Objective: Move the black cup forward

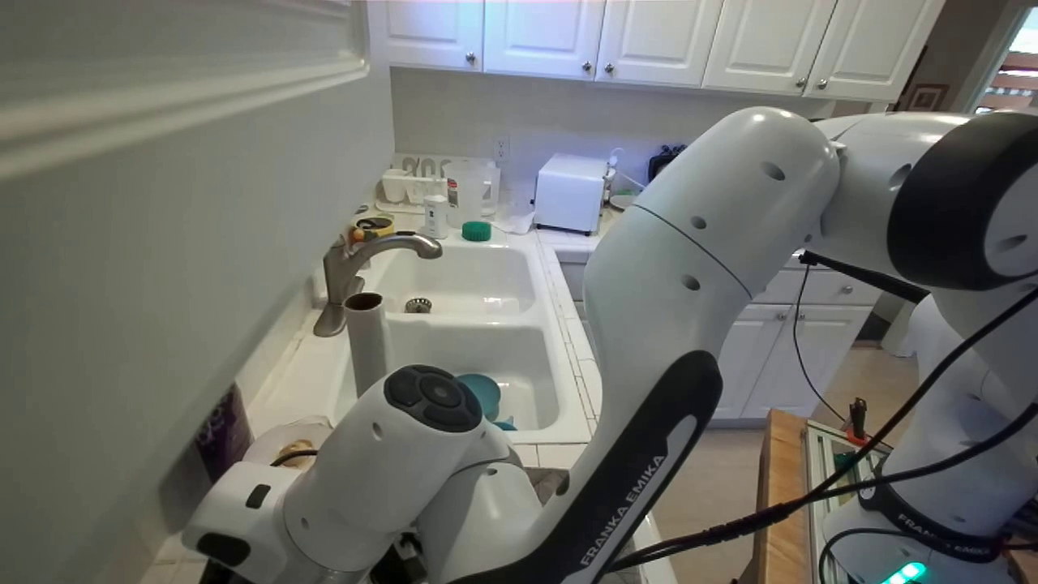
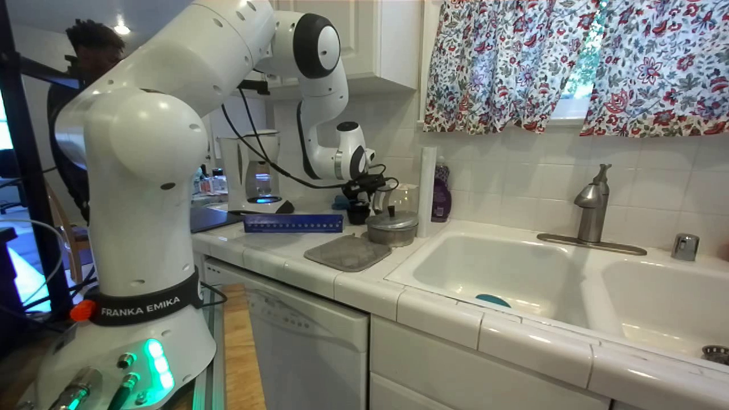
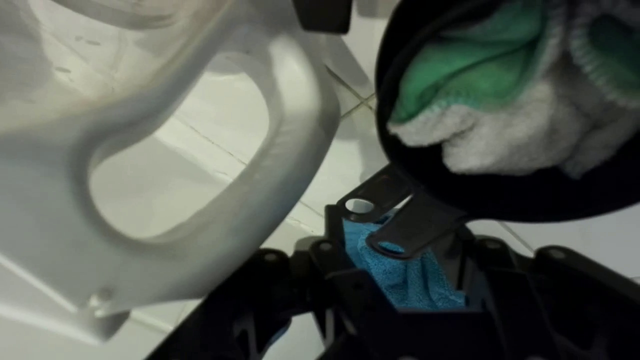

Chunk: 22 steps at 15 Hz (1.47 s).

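The black cup point(image 3: 450, 195) holds green and white cloths point(image 3: 500, 130) at the upper right of the wrist view. Two dark tabs with holes point(image 3: 417, 225) stick out from its rim. My gripper point(image 3: 397, 230) is open, with its fingers apart on either side of the tabs. Blue cloth point(image 3: 400, 277) shows between and beneath them. Whether the fingers touch the tabs is hard to tell. In an exterior view the gripper point(image 2: 364, 191) is just above the black cup point(image 2: 358, 214) on the counter. In the other exterior angle the cup is hidden behind the arm.
A glass carafe point(image 2: 403, 196) with a pale handle point(image 3: 305, 130) stands close beside the gripper. A lidded pot point(image 2: 393, 228), blue box point(image 2: 293, 223), grey mat point(image 2: 348, 254), white tube point(image 2: 426, 191) and purple bottle point(image 2: 440, 199) are nearby. The sink point(image 2: 421, 267) is beyond the tube.
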{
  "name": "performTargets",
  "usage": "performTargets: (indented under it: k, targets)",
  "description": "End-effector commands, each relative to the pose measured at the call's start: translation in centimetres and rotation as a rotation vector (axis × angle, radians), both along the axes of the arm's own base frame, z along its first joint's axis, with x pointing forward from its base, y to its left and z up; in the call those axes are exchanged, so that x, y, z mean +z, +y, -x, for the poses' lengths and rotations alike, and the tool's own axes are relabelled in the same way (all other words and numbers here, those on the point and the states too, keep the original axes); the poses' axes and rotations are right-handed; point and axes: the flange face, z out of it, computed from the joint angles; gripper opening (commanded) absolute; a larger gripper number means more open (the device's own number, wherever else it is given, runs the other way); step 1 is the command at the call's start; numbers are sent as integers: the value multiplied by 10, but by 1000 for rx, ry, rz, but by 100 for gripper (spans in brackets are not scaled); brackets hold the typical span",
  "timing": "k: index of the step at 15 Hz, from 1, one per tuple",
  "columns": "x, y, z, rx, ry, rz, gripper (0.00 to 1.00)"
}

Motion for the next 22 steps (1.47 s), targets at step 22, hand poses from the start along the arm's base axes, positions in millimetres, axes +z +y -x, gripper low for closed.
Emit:
performTargets:
  k: [22]
  targets:
    - [91,9,77,66,-188,146,2]
